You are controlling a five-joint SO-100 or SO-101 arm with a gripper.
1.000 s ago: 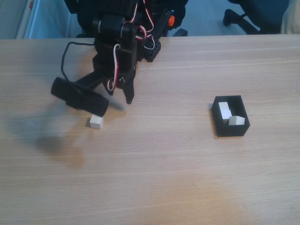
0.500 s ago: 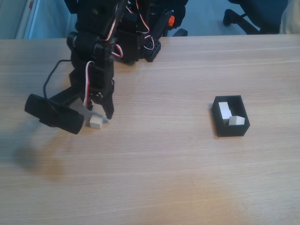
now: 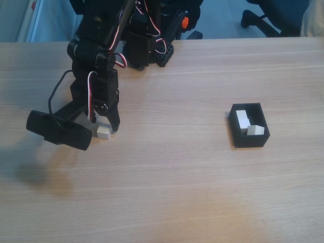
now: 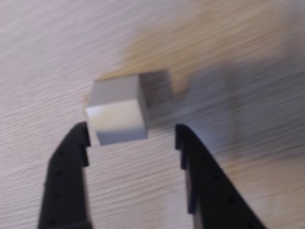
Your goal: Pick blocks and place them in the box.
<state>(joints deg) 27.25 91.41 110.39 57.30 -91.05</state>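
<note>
Wood-grain counter [image 3: 192, 182] carries everything. Black arm [image 3: 96, 76] w/ red and white wires reaches down from the far edge, left of centre in the fixed view; its base sits at that far edge. A black cylindrical camera [image 3: 59, 130] hangs off the wrist, low over the counter, just left of the loose block.

Box [image 3: 248, 139]: small, black, open-topped, thin walls, toward the counter's right side, well apart from the arm. Two white blocks inside: one [image 3: 242, 119] at the far end, one [image 3: 255, 130] at the near end, tilted, a corner peaking at the rim.

Loose block [image 3: 104, 131]: plain white cube, flat on the counter in the left half, nearer the far edge than the near one. In the wrist view the block [image 4: 119, 112] looks pale grey-white, sharp-edged, a bit blurred, shadow to its right.

Jaws [image 4: 133, 138] are spread, one black finger each side of the cube's near part; gap visible on the right side, left finger tip v. close to the cube, contact unclear. Nothing pinched. Fixed view: wrist housing stops short of the cube's far side.
</note>
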